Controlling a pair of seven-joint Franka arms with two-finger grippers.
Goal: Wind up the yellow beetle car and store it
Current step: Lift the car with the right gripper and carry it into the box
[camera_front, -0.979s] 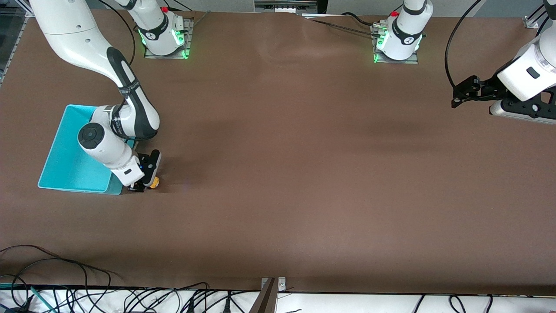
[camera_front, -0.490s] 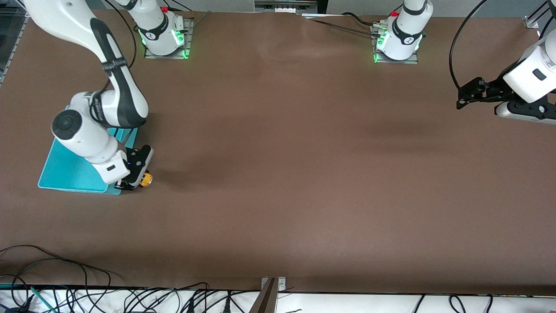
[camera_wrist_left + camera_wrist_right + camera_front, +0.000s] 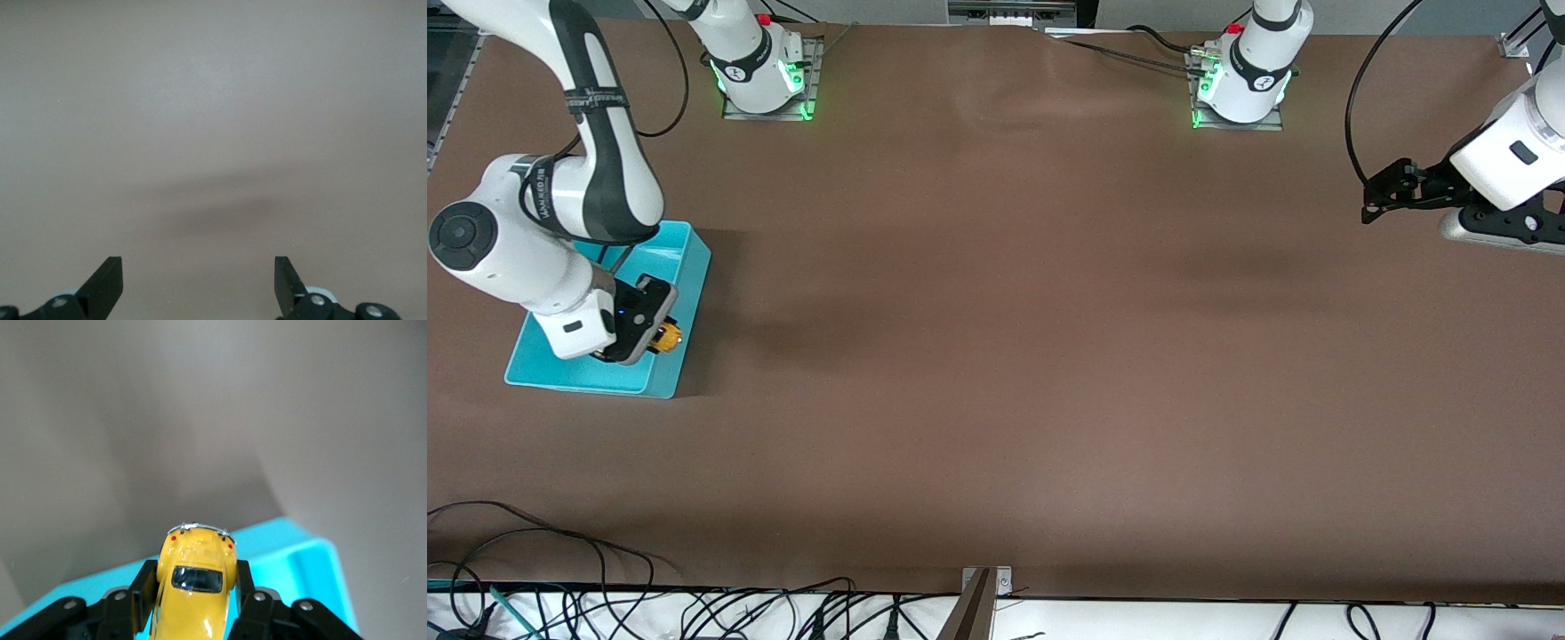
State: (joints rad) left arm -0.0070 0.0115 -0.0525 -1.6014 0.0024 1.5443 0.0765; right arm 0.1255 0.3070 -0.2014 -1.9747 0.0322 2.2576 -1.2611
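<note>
Right gripper (image 3: 660, 341) clamped on tiny yellow beetle-shaped toy car (image 3: 667, 337) over turquoise plastic bin (image 3: 690, 267); lower w/ care before letting go. Left gripper (image 3: 1368, 204) waits, fingers apart.

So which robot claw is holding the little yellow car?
The right claw, over the blue bin, is shut on the yellow beetle car. The left claw is open and holds nothing.

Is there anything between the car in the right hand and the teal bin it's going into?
Nothing visible. The right hand is shut on the car, held over the bin, and the bin floor that shows is bare. The left hand waits open at the table's other end.
</note>
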